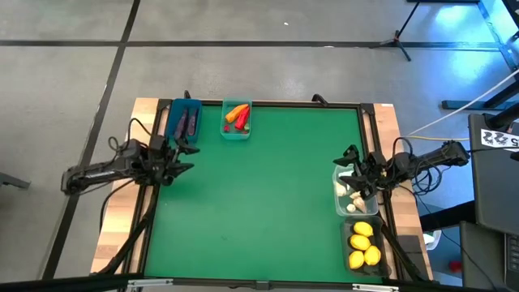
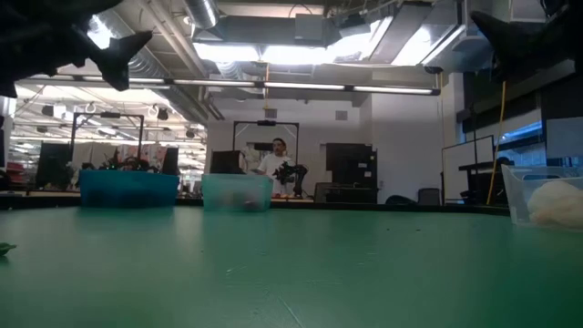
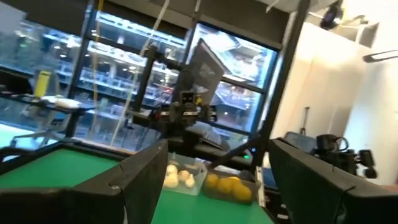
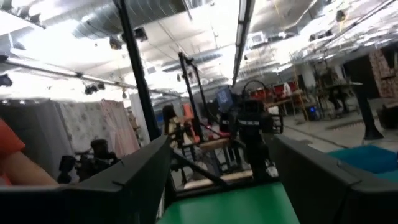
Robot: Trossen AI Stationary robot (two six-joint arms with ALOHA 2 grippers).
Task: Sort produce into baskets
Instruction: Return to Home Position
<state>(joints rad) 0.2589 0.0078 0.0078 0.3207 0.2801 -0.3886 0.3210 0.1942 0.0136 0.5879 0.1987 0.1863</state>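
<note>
Green bench (image 1: 268,203): sorting looks done, so I judge I'm homing the arms. Both left end effector (image 1: 177,160) and right end effector (image 1: 355,174) gape empty at opposite edges; next, simply park.

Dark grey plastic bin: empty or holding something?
Holding something: the high view shows yellow toy lemons inside the dark grey rectangular plastic bin.

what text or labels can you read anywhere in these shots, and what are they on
No text here can be read.
White tag off to the right of the table: it carries black marks, but they are too small to read.
</note>
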